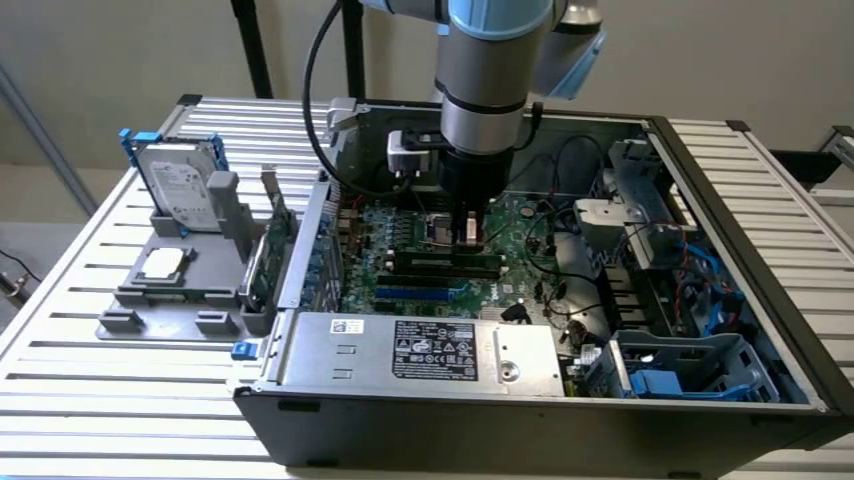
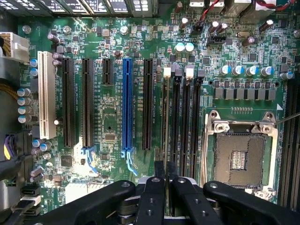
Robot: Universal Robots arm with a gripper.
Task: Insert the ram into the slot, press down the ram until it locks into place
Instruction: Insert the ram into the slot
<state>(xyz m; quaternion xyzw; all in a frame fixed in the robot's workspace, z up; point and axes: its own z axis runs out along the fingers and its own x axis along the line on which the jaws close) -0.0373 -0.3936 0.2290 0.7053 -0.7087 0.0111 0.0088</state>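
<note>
Well to the exterior view's left of the blue socket (image 1: 418,293), a hard drive (image 1: 180,190) stands in a grey holder (image 1: 160,290) outside the case (image 1: 400,425). The ram (image 2: 165,117) sits edge-on in the slot (image 2: 167,73), between the blue socket and the silver processor socket (image 2: 241,157). The gripper (image 2: 165,172) has its fingers (image 2: 158,177) drawn close together, pinching the ram's thin upper edge.

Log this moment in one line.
claw: shut on ram | ram: edge-on, lined along slot | seated or locked: cannot tell
</note>
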